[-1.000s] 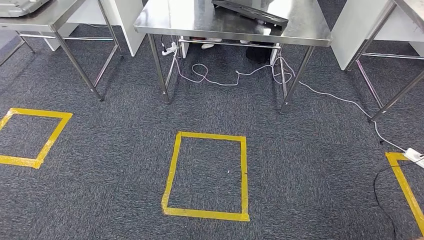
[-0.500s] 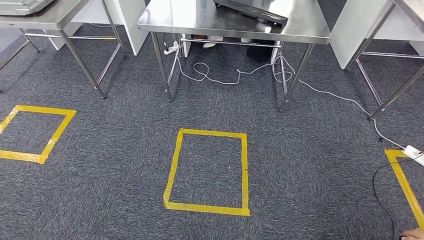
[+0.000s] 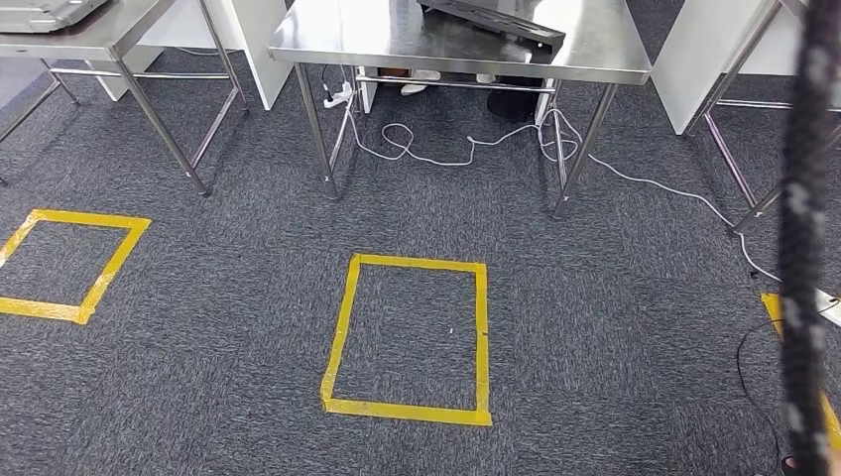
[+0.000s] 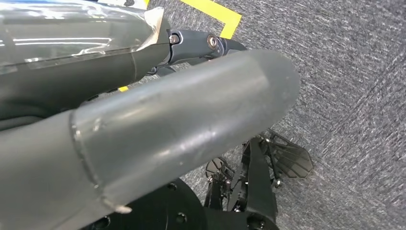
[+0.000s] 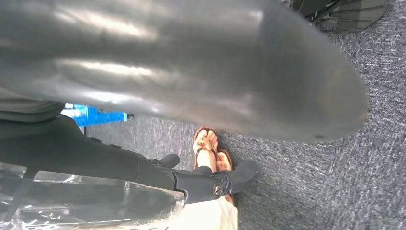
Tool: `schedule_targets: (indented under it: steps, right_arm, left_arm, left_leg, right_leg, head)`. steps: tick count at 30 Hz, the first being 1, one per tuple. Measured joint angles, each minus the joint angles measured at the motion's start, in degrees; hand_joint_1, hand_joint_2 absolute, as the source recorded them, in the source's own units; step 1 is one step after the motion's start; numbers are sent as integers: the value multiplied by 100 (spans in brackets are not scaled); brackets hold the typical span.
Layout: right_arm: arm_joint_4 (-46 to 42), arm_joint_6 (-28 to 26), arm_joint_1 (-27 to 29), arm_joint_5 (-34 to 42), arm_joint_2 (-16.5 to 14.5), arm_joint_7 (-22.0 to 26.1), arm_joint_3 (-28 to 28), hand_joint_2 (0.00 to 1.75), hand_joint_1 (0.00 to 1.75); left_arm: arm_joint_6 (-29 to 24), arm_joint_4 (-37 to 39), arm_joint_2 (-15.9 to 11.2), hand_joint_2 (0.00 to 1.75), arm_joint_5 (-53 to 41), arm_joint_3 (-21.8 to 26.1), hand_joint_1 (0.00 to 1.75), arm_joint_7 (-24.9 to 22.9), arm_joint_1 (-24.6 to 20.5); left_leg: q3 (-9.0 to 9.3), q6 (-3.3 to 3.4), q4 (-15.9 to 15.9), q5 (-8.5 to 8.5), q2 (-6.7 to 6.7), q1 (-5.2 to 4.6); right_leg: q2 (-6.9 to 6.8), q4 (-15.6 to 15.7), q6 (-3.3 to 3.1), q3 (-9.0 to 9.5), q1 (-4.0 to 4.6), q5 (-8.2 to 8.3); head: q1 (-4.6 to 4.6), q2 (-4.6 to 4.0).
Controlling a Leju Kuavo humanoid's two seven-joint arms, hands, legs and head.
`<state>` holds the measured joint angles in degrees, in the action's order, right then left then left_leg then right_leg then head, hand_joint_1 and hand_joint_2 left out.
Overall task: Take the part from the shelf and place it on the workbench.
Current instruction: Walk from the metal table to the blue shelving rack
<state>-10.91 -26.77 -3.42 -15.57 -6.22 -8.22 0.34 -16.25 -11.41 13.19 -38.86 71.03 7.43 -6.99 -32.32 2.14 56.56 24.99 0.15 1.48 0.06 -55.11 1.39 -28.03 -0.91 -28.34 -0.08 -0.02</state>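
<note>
At 12 o'clock: stainless steel workbench [image 3: 347, 40], flat black part [image 3: 496, 18] lying on it. Yellow tape rectangle [image 3: 342, 332] on carpet, centre. Left hand [image 4: 158, 129], right hand [image 5: 191, 62]: grasp state can't tell. No readable text.

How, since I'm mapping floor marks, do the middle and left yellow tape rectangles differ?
The middle rectangle shows whole; the left rectangle is cut by the picture's edge. The middle one stands nearly square-on, the left one slanted. The middle one lies before the middle table, the left one before the left table. Both are yellow tape on grey carpet.
</note>
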Motion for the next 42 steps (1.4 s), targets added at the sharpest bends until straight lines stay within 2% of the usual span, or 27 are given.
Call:
schedule_targets:
  steps: [2, 3, 6, 7, 8, 9, 11, 12, 13, 14, 16, 18, 19, 21, 22, 26, 27, 28, 29, 31, 32, 34, 36, 38, 39, 40, 42]
  right_arm:
    - [0, -3, -1, 63, 2, 3, -65, 0, 0]
    - [0, -4, -1, 108, 4, 5, -104, 0, 0]
    - [2, -16, 10, 337, 8, 32, -276, 0, 0]
    - [5, -20, 16, 410, 9, 48, -342, 0, 0]
    - [8, -25, 24, 458, 13, 60, -403, 0, 0]
    - [11, -31, 34, 484, 18, 69, -455, 0, 0]
    - [15, -46, 41, 496, 28, 77, -532, 0, 0]
    - [15, -55, 37, 497, 26, 80, -559, 0, 0]
    - [15, -65, 25, 497, 22, 85, -579, 0, 0]
    - [16, -74, 18, 497, 17, 89, -597, 0, 0]
    - [20, -85, 23, 499, 16, 93, -621, 0, 0]
    - [25, -85, 28, 507, 13, 91, -645, 0, 0]
    - [26, -85, 25, 513, 11, 86, -655, 0, 0]
    - [26, -84, 20, 522, 8, 79, -669, 0, 0]
    - [26, -84, 20, 525, 7, 77, -672, 0, 0]
    - [27, -83, 21, 524, 4, 77, -673, 0, 0]
    - [28, -79, 23, 524, 3, 75, -677, 0, 0]
    - [29, -62, 29, 525, 1, 63, -688, 0, 0]
    - [31, -37, 28, 529, -11, 46, -702, 0, 0]
    - [33, 12, 28, 533, -46, 15, -726, 0, 0]
    - [34, 21, 23, 531, -61, 9, -729, 0, 0]
    - [35, 25, 19, 505, -59, 3, -731, 0, 0]
    - [35, 37, 4, 474, -50, -5, -731, 0, 0]
    - [35, 54, 2, 450, -50, -20, -731, 0, 0]
    - [35, 62, 7, 441, -50, -34, -731, 0, 0]
    - [36, 67, 13, 436, -49, -54, -731, 0, 0]
    - [37, 74, 11, 420, -50, -100, -731, 0, 0]
  left_arm:
    - [9, 5, 10, 0, -42, -48, 0, 4, -1]
    - [26, 8, 16, 0, -60, -72, 0, 4, -1]
    - [175, 13, 27, 0, -67, -105, 0, 7, 2]
    - [221, 14, 28, 0, -57, -105, 0, 9, 4]
    - [244, 15, 30, 0, -50, -105, 0, 10, 5]
    - [252, 17, 32, 0, -46, -105, 0, 11, 5]
    - [252, 19, 34, 0, -46, -105, 0, 11, 6]
    - [252, 18, 32, 0, -46, -105, 0, 11, 7]
    - [253, 17, 28, 0, -46, -105, 0, 12, 8]
    - [252, 16, 25, 0, -46, -106, 0, 13, 8]
    - [230, 16, 27, 0, -57, -108, 0, 11, 8]
    - [173, 17, 29, 0, -75, -109, 0, -7, 8]
    - [144, 19, 28, 0, -84, -109, 0, -21, 10]
    - [111, 19, 24, 0, -89, -109, 0, -44, 18]
    - [107, 20, 23, 0, -90, -109, 0, -49, 21]
    - [105, 19, 22, 0, -90, -109, 0, -52, 23]
    - [108, 19, 21, 0, -89, -109, 0, -58, 27]
    - [110, 19, 21, 0, -87, -109, 0, -63, 31]
    - [77, 19, 16, 0, -87, -109, 0, -70, 35]
    - [-14, 18, 6, 0, -82, -109, 0, -86, 32]
    - [-73, 17, 4, 0, -79, -108, 0, -92, 28]
    - [-121, 16, 15, 0, -63, -107, 0, -99, 25]
    - [-154, 17, 25, 0, -42, -107, 0, -113, 37]
    - [-177, 17, 29, 0, -22, -107, 0, -128, 54]
    - [-187, 17, 30, 0, -15, -107, 0, -132, 59]
    - [-197, 17, 31, 0, -8, -107, 0, -133, 60]
    - [-218, 17, 33, 0, 13, -107, 0, -133, 53]
  left_leg:
    - [44, -4, -121, -54, 29, 22]
    - [65, -3, -193, -93, 55, 37]
    - [48, -15, -275, -162, 156, 55]
    - [30, -26, -271, -169, 192, 56]
    - [15, -39, -264, -175, 229, 61]
    - [-2, -59, -249, -180, 268, 73]
    - [-42, -129, -169, -165, 352, 108]
    - [-64, -185, -109, -138, 398, 114]
    - [-73, -243, -60, -107, 438, 114]
    - [-68, -296, -27, -79, 476, 109]
    - [-30, -376, -26, -62, 540, 126]
    - [-64, -427, 111, 98, 417, 160]
    - [-159, -432, 347, 299, 293, 164]
    - [-379, -410, 903, 714, 88, 146]
    - [-452, -401, 1086, 823, 58, 137]
    - [-493, -395, 1190, 874, 49, 133]
    - [-563, -377, 1375, 930, 44, 119]
    - [-475, -299, 1270, 821, 0, 83]
    - [-313, -187, 1009, 681, -122, 32]
    - [91, 29, 277, 329, -308, -63]
    - [176, 66, 82, 270, -324, -69]
    - [206, 81, -40, 196, -165, -48]
    - [202, 92, -86, 166, 5, -48]
    - [176, 91, -80, 164, 193, -55]
    - [166, 87, -75, 164, 281, -54]
    - [160, 77, -67, 166, 360, -51]
    - [163, 28, -30, 184, 496, -55]
  right_leg:
    - [0, -22, 23, -30, 25, -26]
    - [0, -150, 16, -98, 33, -113]
    - [1, -1151, -13, -600, -7, -614]
    - [0, -1456, 18, -748, -32, -720]
    - [-3, -1575, 77, -801, -61, -733]
    - [-14, -1459, 160, -735, -92, -650]
    - [-154, -707, 328, -335, -162, -337]
    - [-246, -366, 359, -181, -169, -201]
    - [-314, -172, 332, -95, -163, -123]
    - [-342, -124, 262, -89, -143, -97]
    - [-237, -179, 102, -144, -110, -84]
    - [-138, -190, -6, -160, -116, -42]
    - [-90, -190, -56, -171, -113, -9]
    - [-20, -193, -117, -196, -87, 32]
    - [1, -195, -128, -207, -75, 40]
    - [12, -196, -135, -214, -69, 45]
    - [48, -198, -144, -224, -50, 51]
    - [150, -199, -156, -227, -8, 60]
    - [304, -201, -145, -244, 24, 79]
    - [626, -187, -83, -303, 66, 133]
    - [656, -201, -46, -343, 61, 146]
    - [430, -431, -38, -505, 80, 18]
    - [151, -1085, -68, -831, 69, -305]
    - [72, -1703, -36, -1110, 31, -528]
    - [51, -1744, 17, -1101, 5, -515]
    - [18, -1545, 87, -963, -21, -416]
    - [-205, -723, 197, -471, -60, -151]
  head:
    - [6, 0]
    - [14, 0]
    - [48, 0]
    - [55, 0]
    - [57, 0]
    - [63, 0]
    - [66, 0]
    - [76, 0]
    - [79, 0]
    - [83, 0]
    - [68, 0]
    - [41, 0]
    - [29, 0]
    - [19, 0]
    - [17, 0]
    - [18, 0]
    - [17, 0]
    - [16, 0]
    - [18, 0]
    - [23, 0]
    - [30, 0]
    - [47, 0]
    - [71, 0]
    - [81, 0]
    - [80, 0]
    - [81, 0]
    - [84, 0]
